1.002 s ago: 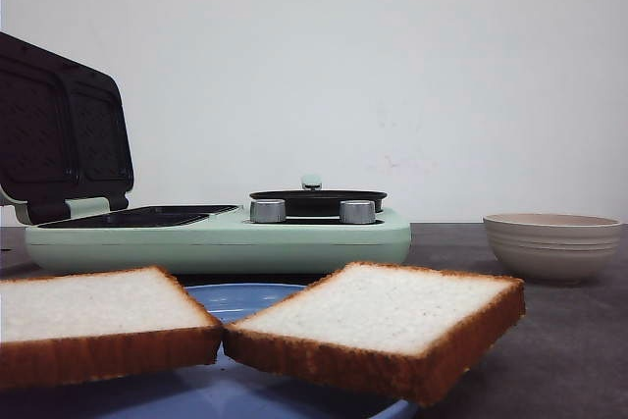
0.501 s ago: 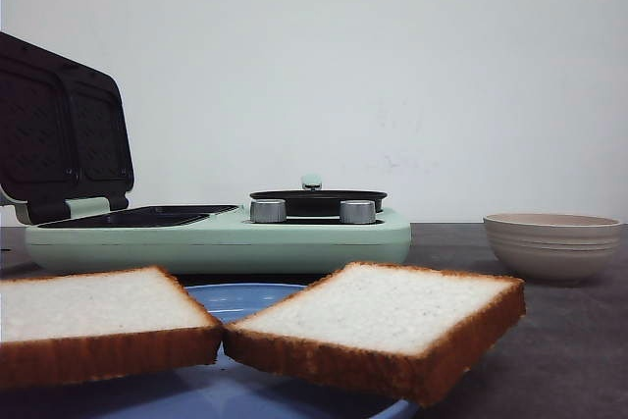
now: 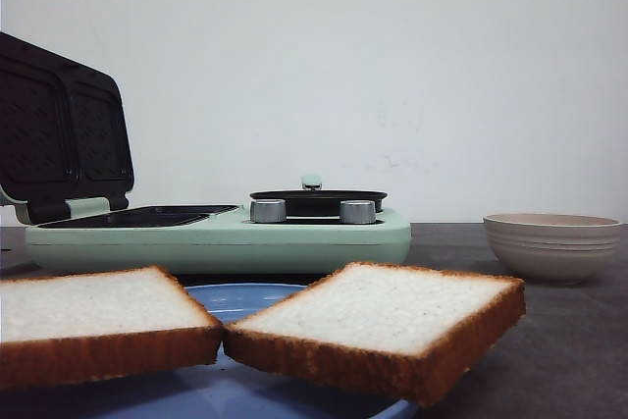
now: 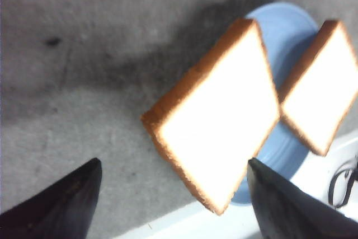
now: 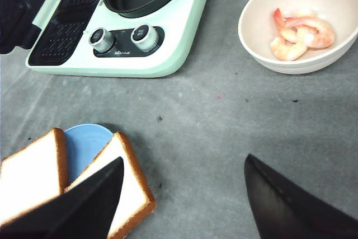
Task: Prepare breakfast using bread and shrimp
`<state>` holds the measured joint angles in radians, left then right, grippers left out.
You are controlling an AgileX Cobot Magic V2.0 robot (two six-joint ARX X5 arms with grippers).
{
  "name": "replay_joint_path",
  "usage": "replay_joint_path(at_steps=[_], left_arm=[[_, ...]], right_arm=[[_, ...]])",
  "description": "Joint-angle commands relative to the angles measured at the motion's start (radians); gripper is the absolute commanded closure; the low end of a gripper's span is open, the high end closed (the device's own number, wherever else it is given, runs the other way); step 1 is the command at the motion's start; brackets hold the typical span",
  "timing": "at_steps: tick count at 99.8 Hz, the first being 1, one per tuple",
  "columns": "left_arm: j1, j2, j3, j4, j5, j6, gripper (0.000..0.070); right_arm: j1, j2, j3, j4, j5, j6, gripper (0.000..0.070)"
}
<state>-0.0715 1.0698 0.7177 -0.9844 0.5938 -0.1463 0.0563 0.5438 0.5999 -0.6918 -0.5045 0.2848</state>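
Resting on one plate (image 3: 245, 299): two bread slices (image 3: 378, 309).

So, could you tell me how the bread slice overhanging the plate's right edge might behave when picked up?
The right slice looks thick and airy, so it is probably light and would dent if the fingers squeeze hard. It overhangs the blue plate, so a downward push on the outer corner could tip it. Its crumbly crust should not be slippery.

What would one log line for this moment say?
bread: two slices on blue plate | shrimp: in bowl | both claws open, empty | sandwich maker: open
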Motion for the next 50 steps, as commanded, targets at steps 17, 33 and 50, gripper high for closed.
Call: replay_joint_path(at_steps=[17,33,50], left_arm=[[-0.064,0.104,0.014,0.012,0.004,0.027,0.0249],[-0.095,0.164,0.014,0.045,0.004,0.034,0.0249],[-0.12,0.215,0.014,0.089,0.005,0.034,0.0249]], right_arm=[[0.0,0.003,0.015,0.007,-0.004,-0.013,0.0273],[0.0,0.003,0.015,0.008,-0.004,-0.013,0.0273],[0.0,0.003,0.015,0.007,-0.005,-0.013,0.0273]])
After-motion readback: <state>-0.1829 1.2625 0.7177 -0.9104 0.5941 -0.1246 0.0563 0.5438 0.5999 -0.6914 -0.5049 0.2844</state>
